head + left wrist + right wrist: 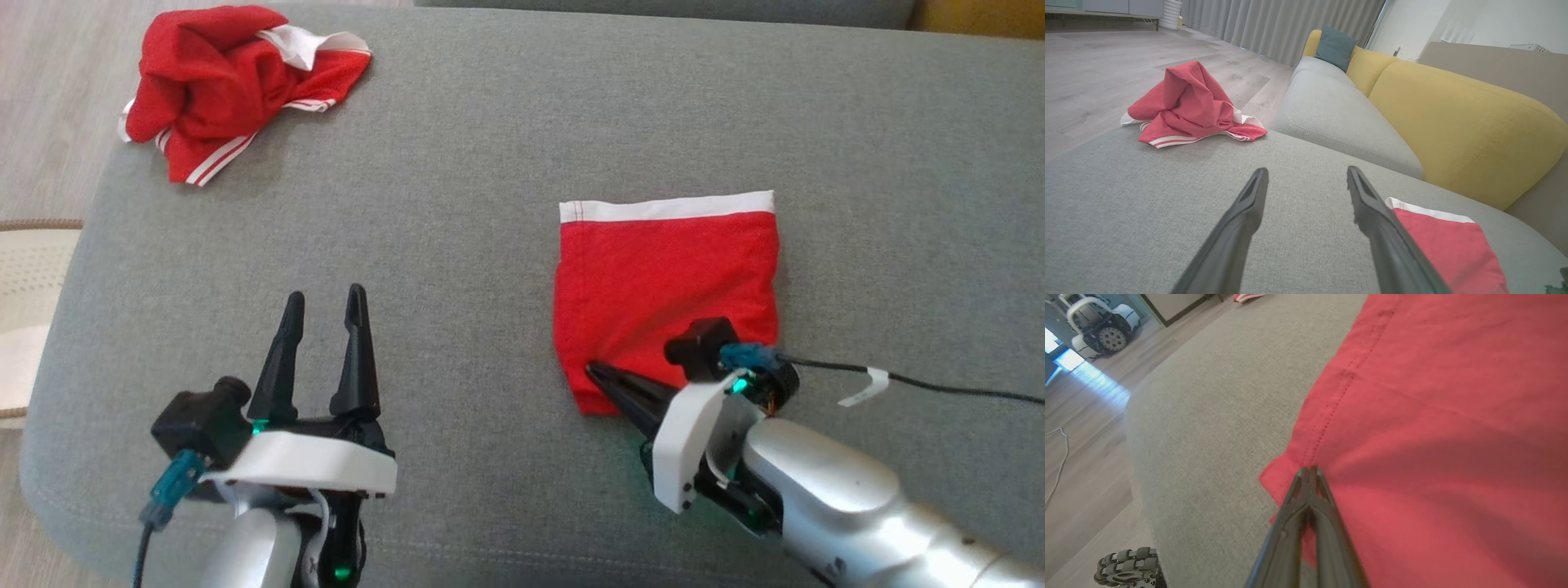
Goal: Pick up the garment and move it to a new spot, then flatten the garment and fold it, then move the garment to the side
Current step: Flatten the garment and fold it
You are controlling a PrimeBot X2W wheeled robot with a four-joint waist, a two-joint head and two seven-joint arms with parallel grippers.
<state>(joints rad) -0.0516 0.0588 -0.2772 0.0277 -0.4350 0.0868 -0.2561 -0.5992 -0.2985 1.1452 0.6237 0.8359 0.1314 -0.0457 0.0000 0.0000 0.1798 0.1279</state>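
Nearest us, our left gripper (325, 296) hovers over the grey sofa seat (457, 204), fingers spread apart. Our right gripper (594, 372) has its fingers pressed together on the near-left corner of the folded red garment (665, 278) (whether cloth is pinched, we cannot tell). This lies flat mid-seat. A crumpled red garment (237, 82) sits at the far-left corner.

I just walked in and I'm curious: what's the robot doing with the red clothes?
The right gripper is pinched shut on a near corner of the folded red garment, which lies flat on the grey cushion. The left gripper hovers open, holding nothing. A crumpled red garment sits at the cushion's far left corner.
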